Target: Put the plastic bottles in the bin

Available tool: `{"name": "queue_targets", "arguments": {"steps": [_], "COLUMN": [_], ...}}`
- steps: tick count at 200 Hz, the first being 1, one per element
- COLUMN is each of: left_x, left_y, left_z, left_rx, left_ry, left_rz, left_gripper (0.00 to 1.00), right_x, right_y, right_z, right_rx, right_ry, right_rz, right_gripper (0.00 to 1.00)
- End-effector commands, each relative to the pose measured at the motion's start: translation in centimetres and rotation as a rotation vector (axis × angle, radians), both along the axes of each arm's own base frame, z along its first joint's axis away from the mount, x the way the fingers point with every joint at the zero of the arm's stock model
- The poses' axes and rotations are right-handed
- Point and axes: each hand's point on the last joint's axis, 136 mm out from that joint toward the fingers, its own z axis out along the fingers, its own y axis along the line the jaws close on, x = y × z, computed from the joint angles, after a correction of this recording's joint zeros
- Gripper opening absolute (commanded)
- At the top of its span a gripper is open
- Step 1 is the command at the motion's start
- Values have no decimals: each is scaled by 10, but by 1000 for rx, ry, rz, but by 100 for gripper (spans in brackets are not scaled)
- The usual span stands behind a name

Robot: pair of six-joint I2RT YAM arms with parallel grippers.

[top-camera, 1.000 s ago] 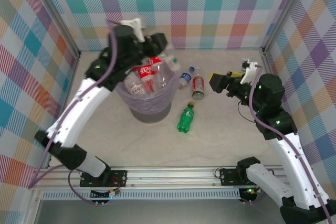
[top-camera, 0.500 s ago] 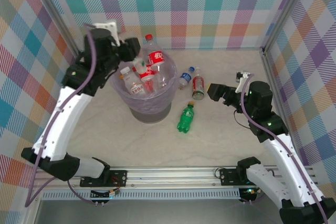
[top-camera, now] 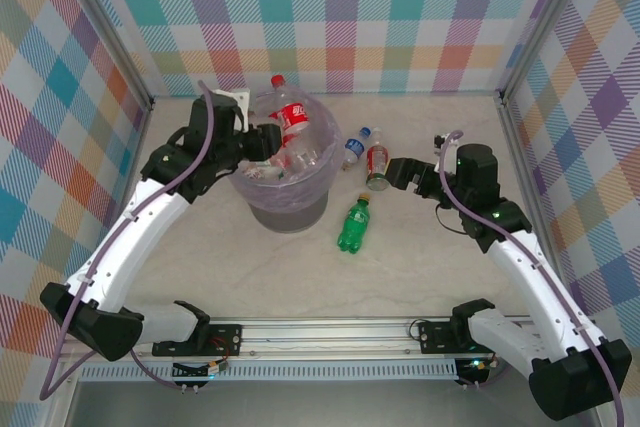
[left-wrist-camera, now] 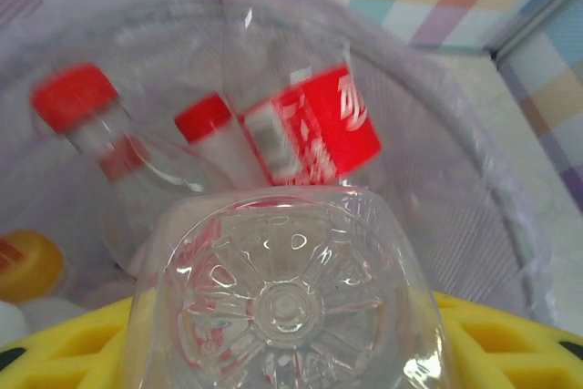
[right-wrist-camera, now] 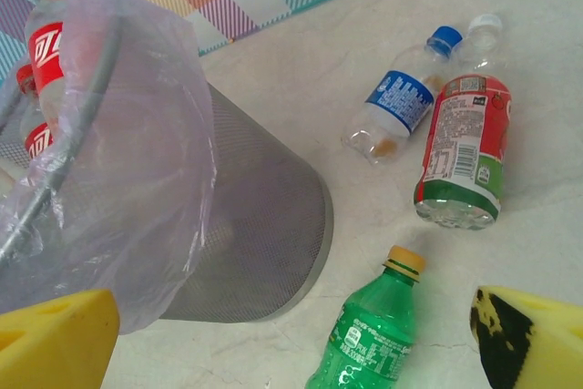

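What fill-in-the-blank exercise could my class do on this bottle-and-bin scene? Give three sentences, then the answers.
Outside the bin, ____ bottles lie on the table. The nearest bottle to the arms' bases is ____ in colour. The left gripper is shut on a clear bottle, while the right gripper is ____.
Answers: three; green; open.
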Motion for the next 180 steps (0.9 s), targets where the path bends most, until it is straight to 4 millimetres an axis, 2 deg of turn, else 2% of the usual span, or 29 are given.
{"name": "queue_targets", "arguments": {"steps": [1,60,82,127,161,180], "left_x": [0,-7,-9,-9,-7,-7], "left_y": [-5,-11,-9,-10,-11,-11], "left_z": [-5,-48,-58,-82,-94,-93], "left_rx": [-16,-11,-25,-23,-19,-20], "left_ry": [-2,97,105,155,175,175], "left_rz": [-23,-61,-58,-65,-67,-71], "left_gripper": [17,14,14,14,14,20], "right_x": [3,19,27,53,79,95], "right_y": [3,2,1,-13,-5,3], "right_z": [20,-5,-19,-60,-84,-98], "right_rx": [31,6,4,-66,-125,-151], "right_ry": [-45,34,81,212,268,302], "right_rz": [8,-28,-59,-202,-202,-187], "right_gripper": [98,98,98,96,95,92]}}
